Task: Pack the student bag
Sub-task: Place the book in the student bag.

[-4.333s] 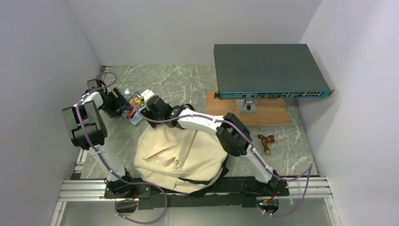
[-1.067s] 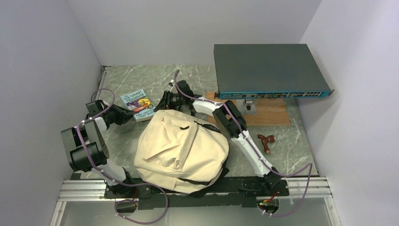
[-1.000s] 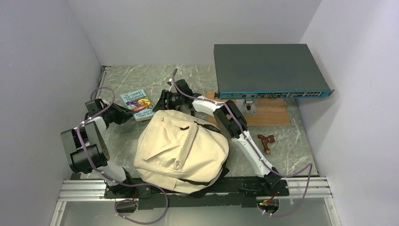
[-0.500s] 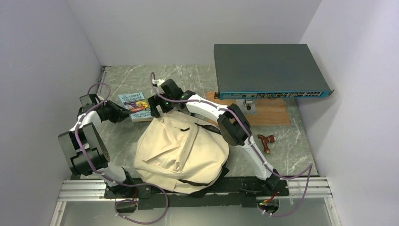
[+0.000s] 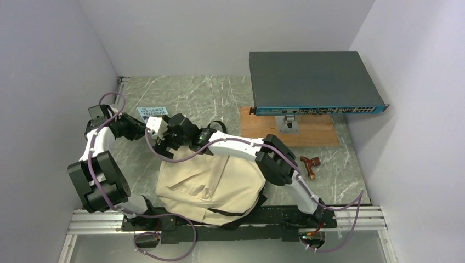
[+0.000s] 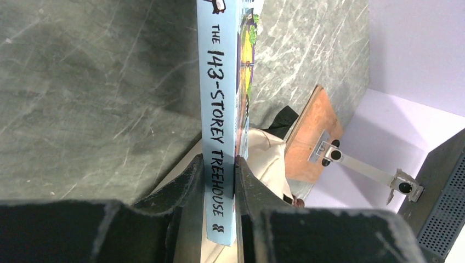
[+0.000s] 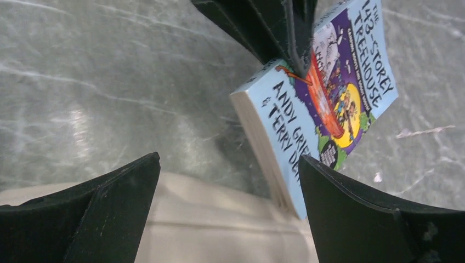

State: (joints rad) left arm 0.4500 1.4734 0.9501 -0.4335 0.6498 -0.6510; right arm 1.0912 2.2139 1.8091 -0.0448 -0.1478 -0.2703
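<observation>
**A Book in the Air Above the Green Stone Bench**

We see a bench with a grey-green stone top. Thin pale lines run through the stone, like marble. Pale walls stand close around it on the left, at the back and on the right, so the room looks like a small box. A silver rail runs along the near edge, where the two arms are bolted down.

The student bag lies on the near middle of the bench, between the two arms. It is cream and soft, and a black strap peeks out at its near side.

The left hand is squeezed tight on a light blue book, one finger on each cover near the spine. The book hangs in the air above the stone, at the far left edge of the bag. The right hand is spread wide and holds nothing. It hangs just beside the book, over the far edge of the bag.

At the far right, a big dark flat box with a blue front sits up above a wooden board. A little metal stand is on the board. A small brown thing lies on the stone near the right arm. We cannot tell what it is.
</observation>
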